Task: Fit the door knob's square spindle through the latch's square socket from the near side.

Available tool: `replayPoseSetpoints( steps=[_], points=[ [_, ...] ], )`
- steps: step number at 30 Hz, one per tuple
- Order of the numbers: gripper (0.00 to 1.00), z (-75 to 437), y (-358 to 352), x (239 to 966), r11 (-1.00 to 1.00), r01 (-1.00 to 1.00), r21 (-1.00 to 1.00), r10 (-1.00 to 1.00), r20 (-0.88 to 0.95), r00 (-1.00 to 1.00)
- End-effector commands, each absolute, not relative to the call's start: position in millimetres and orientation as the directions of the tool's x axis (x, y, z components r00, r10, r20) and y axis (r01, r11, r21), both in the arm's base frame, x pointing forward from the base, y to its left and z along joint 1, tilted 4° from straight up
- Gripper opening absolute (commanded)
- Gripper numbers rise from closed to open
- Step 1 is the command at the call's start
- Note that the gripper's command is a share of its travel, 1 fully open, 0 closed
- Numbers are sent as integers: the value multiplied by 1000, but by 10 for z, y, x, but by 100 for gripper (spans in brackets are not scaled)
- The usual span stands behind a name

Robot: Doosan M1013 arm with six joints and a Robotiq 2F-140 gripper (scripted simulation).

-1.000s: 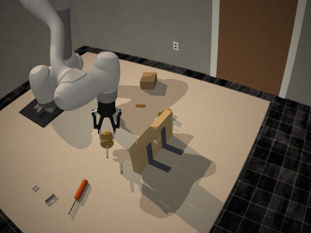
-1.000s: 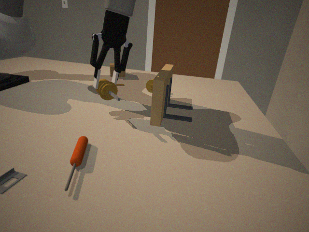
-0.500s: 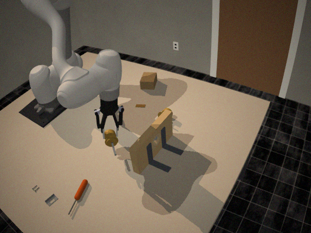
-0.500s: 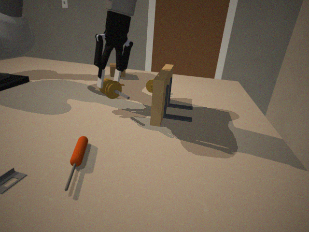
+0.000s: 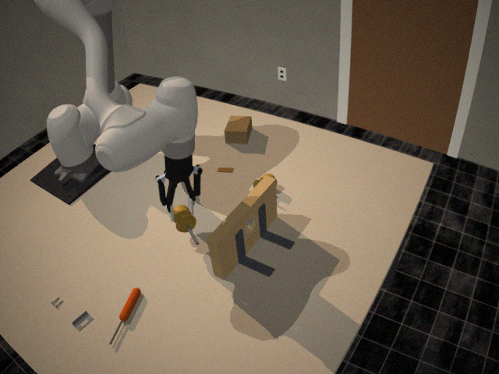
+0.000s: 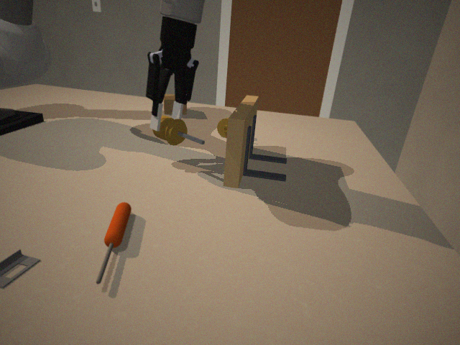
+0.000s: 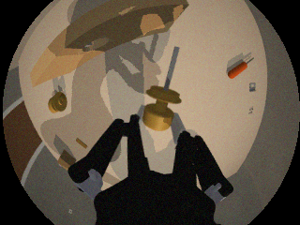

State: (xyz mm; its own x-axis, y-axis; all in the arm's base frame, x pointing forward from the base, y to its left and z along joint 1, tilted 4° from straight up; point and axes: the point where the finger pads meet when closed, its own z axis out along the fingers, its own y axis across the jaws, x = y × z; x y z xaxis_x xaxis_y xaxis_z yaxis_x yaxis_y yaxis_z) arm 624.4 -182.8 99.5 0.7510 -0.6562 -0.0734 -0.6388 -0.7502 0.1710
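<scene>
My gripper [image 5: 182, 213] [image 6: 167, 116] [image 7: 157, 115] is shut on the brass door knob [image 5: 184, 219] [image 6: 169, 130] [image 7: 160, 114] and holds it just above the table. The knob's grey square spindle [image 5: 192, 235] [image 6: 191, 139] [image 7: 171, 69] points toward the upright wooden panel [image 5: 231, 241] [image 6: 234, 148] [image 7: 119, 19], a short way off on the side facing the robot. The latch's socket [image 5: 250, 224] shows as a small opening in the middle of the panel. The spindle's tip is apart from the wood. A second brass knob [image 5: 267, 174] [image 6: 223, 128] [image 7: 58, 103] sits by the panel's far end.
Dark L-shaped brackets [image 5: 257, 266] [image 6: 265, 174] prop the panel on its far side. An orange-handled screwdriver [image 5: 129, 305] [image 6: 116, 224] [image 7: 236, 71], a small metal plate [image 5: 82, 320] [image 6: 14, 263] and screws [image 5: 57, 302] lie near the front. A cardboard box [image 5: 238, 129] and a small wooden piece [image 5: 224, 170] lie behind.
</scene>
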Motion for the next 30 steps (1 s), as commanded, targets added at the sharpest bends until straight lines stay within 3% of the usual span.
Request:
replayPoseSetpoints(
  steps=[1,30],
  points=[
    [42,976,-1733,6289,-770,-617,161,-633,-75,770],
    [42,948,-1440,6443,-938,-336,86,-343,-92,935]
  ],
)
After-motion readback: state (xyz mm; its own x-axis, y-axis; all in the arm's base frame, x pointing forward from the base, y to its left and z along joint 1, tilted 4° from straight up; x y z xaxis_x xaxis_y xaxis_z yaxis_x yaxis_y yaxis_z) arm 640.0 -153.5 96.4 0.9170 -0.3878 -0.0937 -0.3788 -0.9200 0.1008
